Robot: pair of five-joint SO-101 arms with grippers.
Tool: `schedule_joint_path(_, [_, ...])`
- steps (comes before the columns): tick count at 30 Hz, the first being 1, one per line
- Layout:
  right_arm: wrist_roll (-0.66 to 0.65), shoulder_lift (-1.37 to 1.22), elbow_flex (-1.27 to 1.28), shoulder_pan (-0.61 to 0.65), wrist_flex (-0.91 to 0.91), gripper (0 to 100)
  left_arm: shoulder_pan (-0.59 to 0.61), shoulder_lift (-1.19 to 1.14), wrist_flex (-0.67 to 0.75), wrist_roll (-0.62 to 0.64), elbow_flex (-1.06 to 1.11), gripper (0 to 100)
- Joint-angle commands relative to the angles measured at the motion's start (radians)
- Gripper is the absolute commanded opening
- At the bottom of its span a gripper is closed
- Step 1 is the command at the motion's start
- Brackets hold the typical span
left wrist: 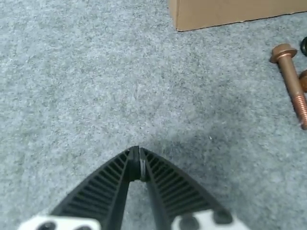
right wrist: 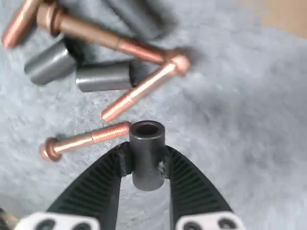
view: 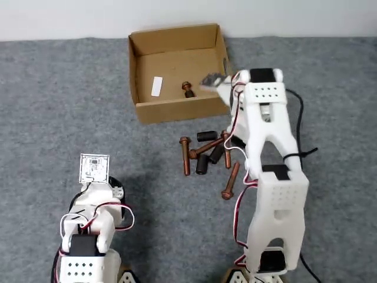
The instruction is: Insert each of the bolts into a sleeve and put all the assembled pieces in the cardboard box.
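Step in hand: pairing a second bolt with a sleeve. One assembled piece (view: 188, 89) already lies in the cardboard box (view: 141, 65).

Right claw (right wrist: 146, 154): narrow, clamped across a dark sleeve (right wrist: 146, 165), whose open bore faces the wrist camera. It hangs above the pile, close to the box's right front corner.

Left claw (left wrist: 139, 165): fingers pressed together, nothing between them, low over bare bench (view: 70, 106) well apart from the parts.

On the bench: four loose bolts (view: 185, 156) and three loose sleeves (view: 206, 135), bunched, some touching or crossing.

Next move (judgement): the held sleeve needs a bolt shank lined up with its bore. The left claw would have to widen and take a bolt, and the leftmost one looks freest. The alternative is lowering the sleeve over a shank.

Room: open bench between the left arm and the pile. The right side is tight, with the box wall beside the claw and the right arm's cable over the parts.
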State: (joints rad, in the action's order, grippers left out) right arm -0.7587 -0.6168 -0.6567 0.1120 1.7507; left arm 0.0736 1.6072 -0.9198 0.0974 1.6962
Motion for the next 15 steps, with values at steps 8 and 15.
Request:
schedule_joint_path(8, [0.509, 0.501, 0.138, 0.01, 0.048, 0.9, 0.0, 0.006, 0.018, 0.006, -0.005, 1])
schedule_joint_path(15, [0.675, 0.889, 0.503, 0.008, 0.045, 0.9, 0.0, 0.009, 0.018, 0.002, -0.005, 1])
